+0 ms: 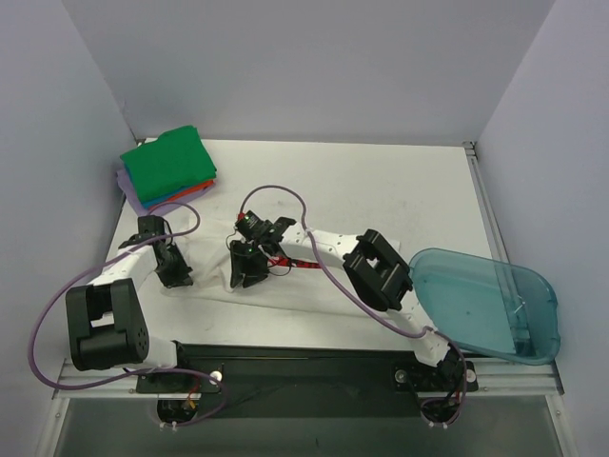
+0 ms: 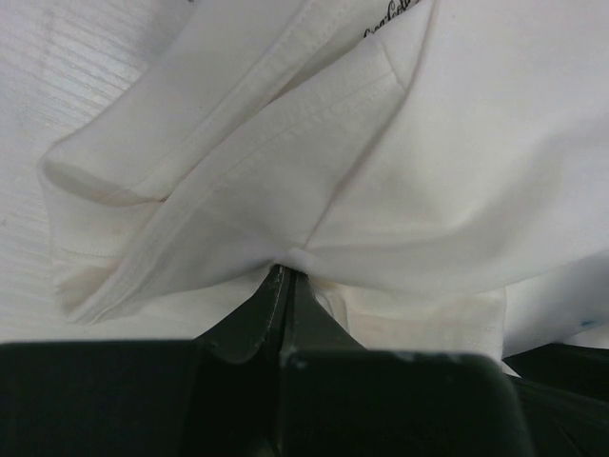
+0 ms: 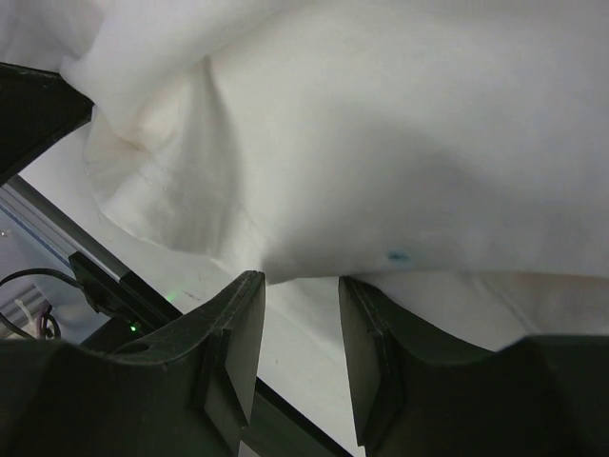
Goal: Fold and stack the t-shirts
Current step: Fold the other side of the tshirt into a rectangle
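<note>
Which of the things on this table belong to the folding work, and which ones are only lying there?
Belong to the job:
white t-shirt, pinched by the left gripper
stack of folded shirts, green on top
right gripper, open at the cloth

Just lying about:
translucent blue bin at the table's right edge

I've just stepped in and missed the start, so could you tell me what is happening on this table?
Both arms are at the white t-shirt mid-table. The left end effector is shut on a fold of it; the right end effector is open at the cloth, gripping nothing. A folded stack, green on top, sits at the back left; a blue bin sits on the right.
</note>
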Controlling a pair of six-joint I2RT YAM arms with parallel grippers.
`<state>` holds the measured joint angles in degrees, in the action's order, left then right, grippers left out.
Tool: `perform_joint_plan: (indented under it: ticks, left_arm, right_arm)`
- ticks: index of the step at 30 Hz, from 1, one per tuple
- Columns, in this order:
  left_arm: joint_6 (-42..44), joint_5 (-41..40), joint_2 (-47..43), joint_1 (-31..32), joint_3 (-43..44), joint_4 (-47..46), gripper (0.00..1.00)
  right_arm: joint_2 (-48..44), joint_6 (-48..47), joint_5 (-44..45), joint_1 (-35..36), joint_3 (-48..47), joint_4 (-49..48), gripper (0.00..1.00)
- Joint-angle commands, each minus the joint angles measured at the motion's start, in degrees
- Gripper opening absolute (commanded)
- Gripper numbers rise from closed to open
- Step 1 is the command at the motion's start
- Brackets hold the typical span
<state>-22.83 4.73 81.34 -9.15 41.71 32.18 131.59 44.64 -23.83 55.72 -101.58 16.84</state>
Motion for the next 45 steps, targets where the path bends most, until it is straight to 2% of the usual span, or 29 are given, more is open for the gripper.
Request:
perform_joint_plan:
  ticks: [1,11,18,24,27,29,45]
  left_arm:
    - [1.0,1.9,0.0,-0.2,0.6,-3.0,0.0]
    - [0.9,2.0,-1.0,-0.2,0.1,-2.9,0.0]
    - [1.1,2.0,-1.9,-0.3,0.2,-2.7,0.0]
    - [1.1,2.6,-2.9,-0.1,-0.1,-2.7,0.0]
    - [1.2,2.7,-3.5,-0.2,-0.1,-2.4,0.0]
    - [1.3,2.9,-4.0,-0.2,-0.1,-2.3,0.0]
    - [0.8,3.8,-8.9,0.0,-0.1,0.3,0.0]
  right_arm:
    - [0.1,1.4,1.2,1.1,-2.5,-0.9,0.37]
    - [1.6,3.0,1.6,2.5,-3.0,-0.8,0.36]
    - [3.2,3.4,2.6,2.5,-3.4,0.0,0.31]
    - [4.5,3.0,3.5,2.5,-4.8,0.3,0.21]
    - [4.2,2.8,3.9,2.5,-5.0,0.4,0.05]
    - [3.2,2.6,4.0,2.2,-4.8,0.5,0.0]
    - [-7.1,4.3,1.5,-0.8,2.3,2.8,0.0]
